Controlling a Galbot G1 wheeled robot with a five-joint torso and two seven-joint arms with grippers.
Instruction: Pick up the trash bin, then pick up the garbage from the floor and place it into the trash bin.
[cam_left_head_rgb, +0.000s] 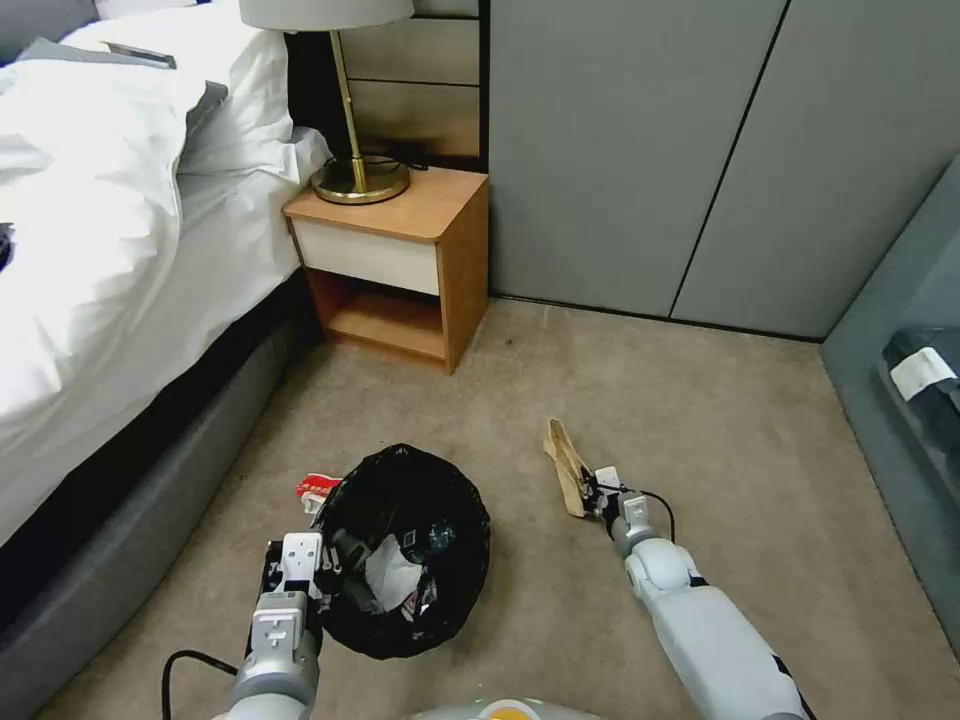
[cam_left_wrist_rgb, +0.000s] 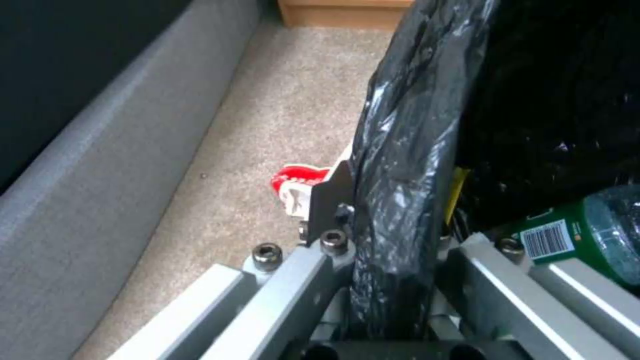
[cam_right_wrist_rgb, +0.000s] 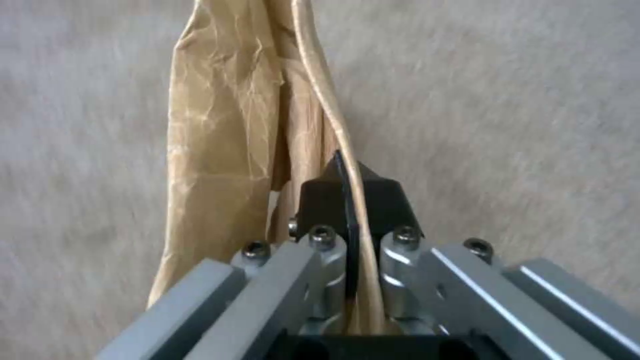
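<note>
Wooden nightstand (cam_left_head_rgb: 400, 262) at 11 o'clock, brass lamp (cam_left_head_rgb: 352, 110) on top. Bed with white duvet (cam_left_head_rgb: 110, 220) at 9. Grey wall panels (cam_left_head_rgb: 700, 150) at 1.

The carpet (cam_left_head_rgb: 620, 400) across the lower frame is matt, short-piled beige cloth. The trash bin (cam_left_head_rgb: 405, 550), lower centre, wears a glossy, crinkled black plastic liner. The tan strip (cam_right_wrist_rgb: 227, 125), centre right, looks like creased matt paper. Both the left pincer (cam_left_wrist_rgb: 393, 240) and the right pincer (cam_right_wrist_rgb: 350, 200) show smooth brushed metal. The nightstand (cam_left_head_rgb: 400, 270), upper centre, is smooth wood.
</note>
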